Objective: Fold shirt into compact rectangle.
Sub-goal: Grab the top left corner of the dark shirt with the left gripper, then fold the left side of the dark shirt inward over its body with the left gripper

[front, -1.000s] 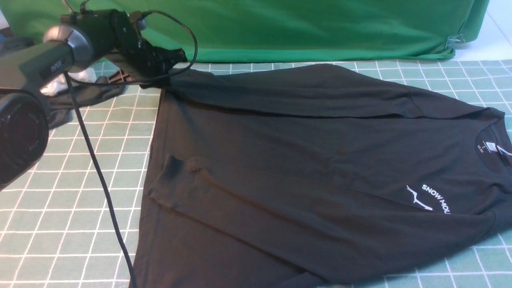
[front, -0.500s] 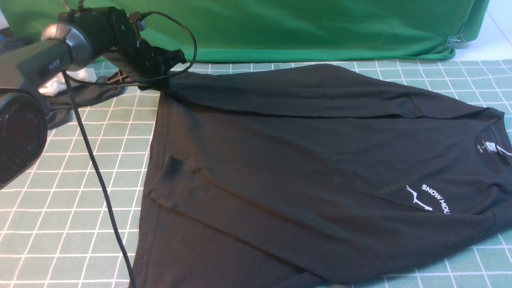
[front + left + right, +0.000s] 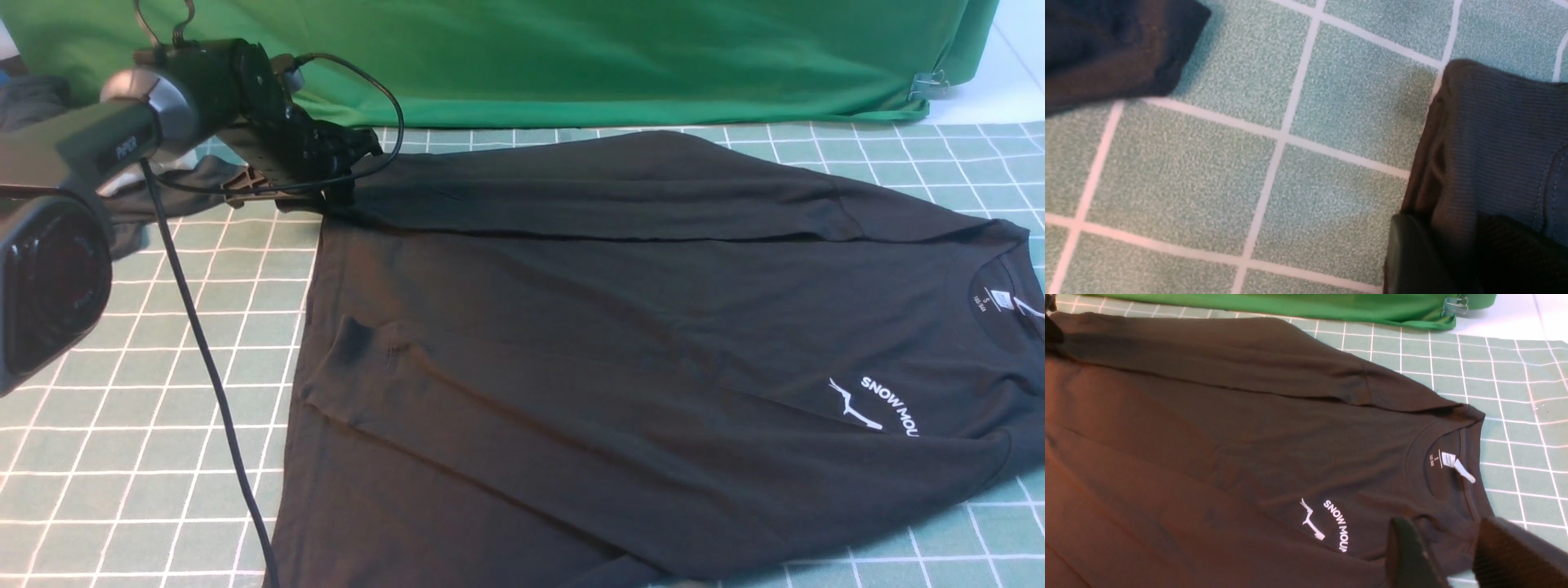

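A black long-sleeved shirt (image 3: 620,343) lies flat on the green checked worktop (image 3: 122,425). Its long axis runs left to right, with the collar (image 3: 1414,457) at the right, the hem at the left and the sleeves folded across the body. A green cloth (image 3: 571,57) hangs behind. A dark grey garment (image 3: 188,184) lies far left, and a black cable (image 3: 204,351) crosses the near left. The left hand (image 3: 347,159) sits at the shirt's far left corner, a ribbed cuff (image 3: 1494,143) against one finger; whether it grips is unclear. The right hand (image 3: 1453,559) hovers beside the collar, fingers apart, empty.

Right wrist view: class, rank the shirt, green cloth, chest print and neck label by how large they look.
Largest to smallest:
shirt
green cloth (only a strip shows)
chest print
neck label
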Tool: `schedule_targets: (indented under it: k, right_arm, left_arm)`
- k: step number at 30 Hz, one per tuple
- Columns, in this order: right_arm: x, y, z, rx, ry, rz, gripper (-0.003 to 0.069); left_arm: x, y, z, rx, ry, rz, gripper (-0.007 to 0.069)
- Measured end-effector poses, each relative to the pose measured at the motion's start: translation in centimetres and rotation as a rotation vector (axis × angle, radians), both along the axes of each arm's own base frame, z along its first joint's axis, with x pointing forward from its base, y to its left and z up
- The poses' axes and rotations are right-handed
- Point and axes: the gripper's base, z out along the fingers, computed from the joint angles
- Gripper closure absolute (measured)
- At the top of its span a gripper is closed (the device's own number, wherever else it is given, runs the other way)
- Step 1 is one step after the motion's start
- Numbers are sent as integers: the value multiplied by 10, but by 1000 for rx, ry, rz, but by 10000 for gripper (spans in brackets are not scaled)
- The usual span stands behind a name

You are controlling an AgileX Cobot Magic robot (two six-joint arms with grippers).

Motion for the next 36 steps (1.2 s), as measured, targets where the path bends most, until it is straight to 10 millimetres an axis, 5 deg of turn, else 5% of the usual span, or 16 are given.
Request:
schedule_targets:
  k: [12, 22, 27, 36]
  right_arm:
    - [0, 0, -1, -1, 7, 1, 422]
    - [0, 0, -1, -1, 8, 1, 422]
    - [0, 0, -1, -1, 8, 1, 422]
    - [0, 0, 0, -2, 6, 2, 422]
  left_arm:
    - [4, 0, 14, 0, -15, -6, 371]
    - [1, -1, 7, 15, 43, -36, 602]
    - [-1, -1, 27, 13, 18, -53, 607]
    - [-26, -13, 96, -121, 63, -91, 607]
